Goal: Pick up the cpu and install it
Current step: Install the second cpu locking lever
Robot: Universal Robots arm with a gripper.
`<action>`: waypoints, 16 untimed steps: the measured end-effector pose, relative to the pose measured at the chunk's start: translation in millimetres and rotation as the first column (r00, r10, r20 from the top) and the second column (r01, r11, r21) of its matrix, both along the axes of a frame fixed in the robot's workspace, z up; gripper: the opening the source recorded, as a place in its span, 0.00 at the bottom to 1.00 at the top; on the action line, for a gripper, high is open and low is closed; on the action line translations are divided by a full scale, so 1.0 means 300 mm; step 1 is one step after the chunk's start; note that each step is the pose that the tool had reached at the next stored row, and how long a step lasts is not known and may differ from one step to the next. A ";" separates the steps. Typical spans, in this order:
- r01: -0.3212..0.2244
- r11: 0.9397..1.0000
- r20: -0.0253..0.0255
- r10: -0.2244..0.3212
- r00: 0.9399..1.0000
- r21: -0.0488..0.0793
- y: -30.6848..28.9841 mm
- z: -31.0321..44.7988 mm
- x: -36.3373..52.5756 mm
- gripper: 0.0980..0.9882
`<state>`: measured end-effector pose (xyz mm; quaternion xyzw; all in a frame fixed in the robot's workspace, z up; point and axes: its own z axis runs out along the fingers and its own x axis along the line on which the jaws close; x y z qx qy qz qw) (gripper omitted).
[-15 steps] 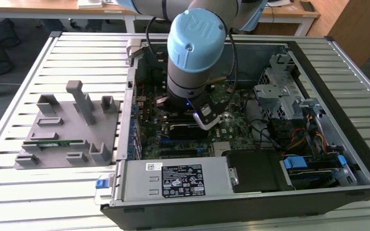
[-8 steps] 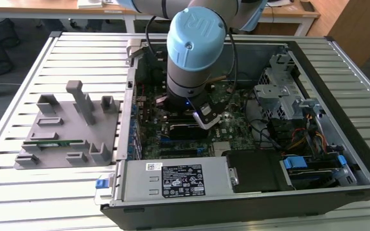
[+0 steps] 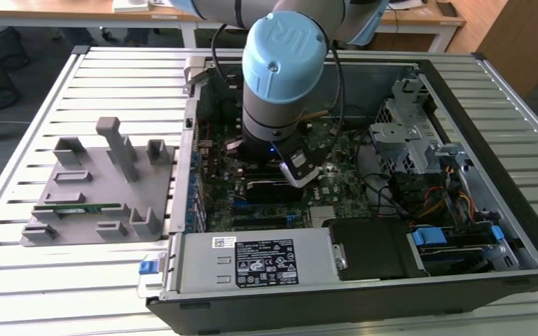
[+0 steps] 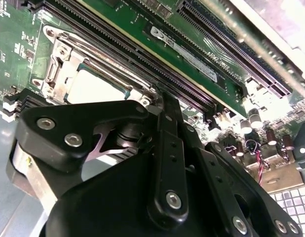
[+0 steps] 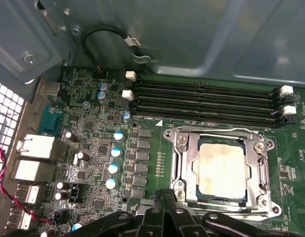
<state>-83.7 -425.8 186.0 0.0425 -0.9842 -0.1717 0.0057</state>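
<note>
Looking down into an open computer case [image 3: 344,308] lying on a slatted table [image 3: 26,140], with the arm [image 3: 283,63] reaching straight down over the motherboard [image 3: 344,182]. Gripper [image 3: 302,171] low over the board, near the middle of the case.

In the first wrist view, the cpu [image 5: 222,168] seated flat in its socket, silvery top up, ringed by the metal socket frame [image 5: 181,165]. Just beyond it, a row of black memory slots [image 5: 207,98] with white latches. Gripper [image 5: 164,197] hovering just beside the near edge of the socket frame, its 2 fingertips pressed together with nothing pinched between them. Cannot tell whether the tips touch the frame.

In the second wrist view, the same cpu [image 4: 93,89] partly hidden behind the black linkage of the gripper [image 4: 164,101].

On the exterior view's left, outside the case, a grey fixture [image 3: 92,224] with 1 green memory stick [image 3: 78,208] lying in it, well apart from the gripper.
</note>
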 end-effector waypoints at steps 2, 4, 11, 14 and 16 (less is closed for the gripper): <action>0.000 1.000 0.000 0.000 1.000 0.000 0.000 -0.001 -0.001 0.01; 0.000 1.000 0.000 0.000 1.000 0.000 0.000 -0.001 -0.003 0.01; 0.000 1.000 0.000 0.000 1.000 0.000 0.000 0.034 -0.004 0.01; 0.000 1.000 0.000 0.000 1.000 0.000 0.000 0.053 -0.004 0.01; 0.000 1.000 0.000 0.000 1.000 0.001 0.000 0.059 -0.004 0.01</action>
